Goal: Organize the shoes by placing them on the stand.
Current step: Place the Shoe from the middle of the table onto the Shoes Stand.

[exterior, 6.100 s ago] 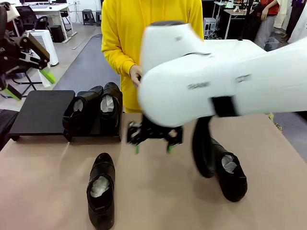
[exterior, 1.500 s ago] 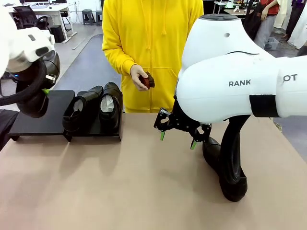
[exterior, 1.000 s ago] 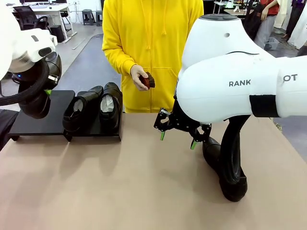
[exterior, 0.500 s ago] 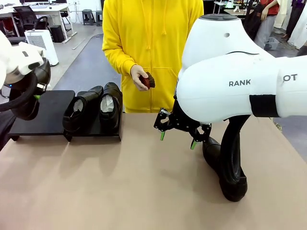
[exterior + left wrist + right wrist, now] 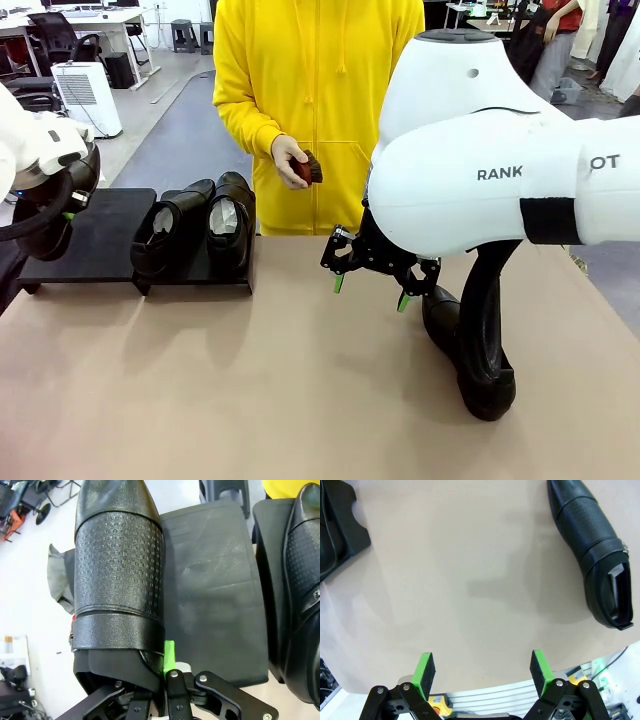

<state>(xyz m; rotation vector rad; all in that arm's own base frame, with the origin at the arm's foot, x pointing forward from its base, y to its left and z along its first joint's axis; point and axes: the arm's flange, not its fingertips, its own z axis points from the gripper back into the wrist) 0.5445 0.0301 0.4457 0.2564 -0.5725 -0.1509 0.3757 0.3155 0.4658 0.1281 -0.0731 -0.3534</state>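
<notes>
In the left wrist view my left gripper is shut on the heel end of a glossy black shoe, which hangs over the left edge of the matte-black stand. From the front, two shoes stand side by side on the right half of the stand. Another shoe lies on the table at the right, partly behind my right arm; it appears again as the shoe. My right gripper hovers open above the table just left of it, nothing between its fingers.
A person in a yellow hoodie stands at the far side, one hand holding a small brown brush. The tan table is bare in the middle and front. The stand's corner shows at the left of the right wrist view.
My left arm has swung leftward and a little lower with the shoe in its grip. The right arm and the person's hand have stayed put.
</notes>
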